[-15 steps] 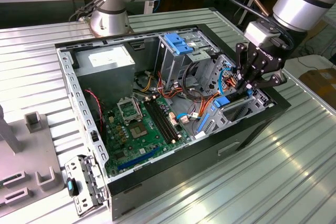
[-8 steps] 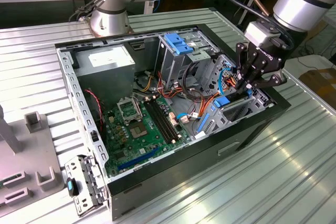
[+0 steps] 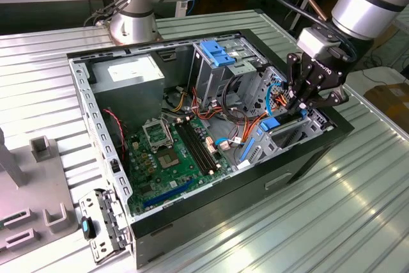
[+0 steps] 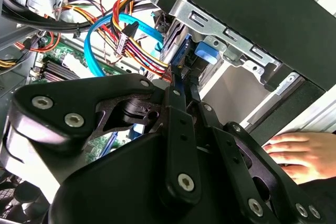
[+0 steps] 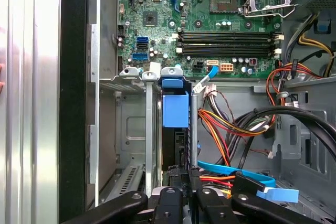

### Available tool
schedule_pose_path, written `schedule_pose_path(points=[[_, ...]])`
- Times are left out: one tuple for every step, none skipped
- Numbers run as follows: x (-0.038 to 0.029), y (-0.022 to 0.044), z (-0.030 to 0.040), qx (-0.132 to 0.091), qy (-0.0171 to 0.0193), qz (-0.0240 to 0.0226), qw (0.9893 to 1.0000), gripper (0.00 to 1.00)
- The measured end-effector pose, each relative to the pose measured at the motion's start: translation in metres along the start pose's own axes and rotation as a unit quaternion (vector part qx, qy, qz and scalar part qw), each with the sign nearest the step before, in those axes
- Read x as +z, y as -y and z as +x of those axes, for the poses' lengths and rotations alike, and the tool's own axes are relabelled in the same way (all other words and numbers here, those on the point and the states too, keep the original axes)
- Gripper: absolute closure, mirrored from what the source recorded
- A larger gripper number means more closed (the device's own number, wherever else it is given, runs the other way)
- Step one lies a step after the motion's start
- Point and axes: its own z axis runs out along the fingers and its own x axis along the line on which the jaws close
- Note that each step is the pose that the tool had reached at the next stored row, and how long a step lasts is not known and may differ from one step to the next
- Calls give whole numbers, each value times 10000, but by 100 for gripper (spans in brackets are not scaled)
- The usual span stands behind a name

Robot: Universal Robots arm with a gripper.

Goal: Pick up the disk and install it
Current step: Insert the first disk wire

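Blue-framed disk (image 5: 175, 109) standing on edge in the drive cage (image 5: 126, 129) slot.
Gripper (image 5: 181, 190) pinches the disk's near end; a hand (image 4: 294, 153) rests beside the case (image 3: 255, 183).

Bright, even light with soft shadows; glare on the ribbed metal table (image 3: 358, 183).

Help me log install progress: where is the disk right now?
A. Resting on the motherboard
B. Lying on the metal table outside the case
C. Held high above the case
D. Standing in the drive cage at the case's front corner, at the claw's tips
D: in the first wrist view the disk stands upright between the drive cage rails, with the claw at its near end.
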Motion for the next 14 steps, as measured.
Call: schedule_pose_path(points=[[0, 0, 0, 0, 1, 0, 10000, 83], [-3, 0, 0, 0, 2, 0, 10000, 83], [-16, -1, 0, 0, 5, 0, 10000, 83], [-31, -1, 0, 0, 2, 0, 10000, 83], [-33, -1, 0, 0, 3, 0, 10000, 83], [-33, -2, 0, 1, 3, 0, 10000, 83], [-35, -2, 0, 3, 2, 0, 10000, 83], [-36, -2, 0, 6, 1, 0, 10000, 83], [-36, -2, 0, 9, 1, 0, 10000, 83], [-36, -2, 0, 10, 1, 0, 10000, 83], [-36, -2, 0, 10, 2, 0, 10000, 83], [-36, -2, -5, 17, 2, 0, 10000, 83], [-35, -2, -5, 18, 3, 0, 10000, 83], [-35, -2, -6, 19, 2, 0, 10000, 83]])
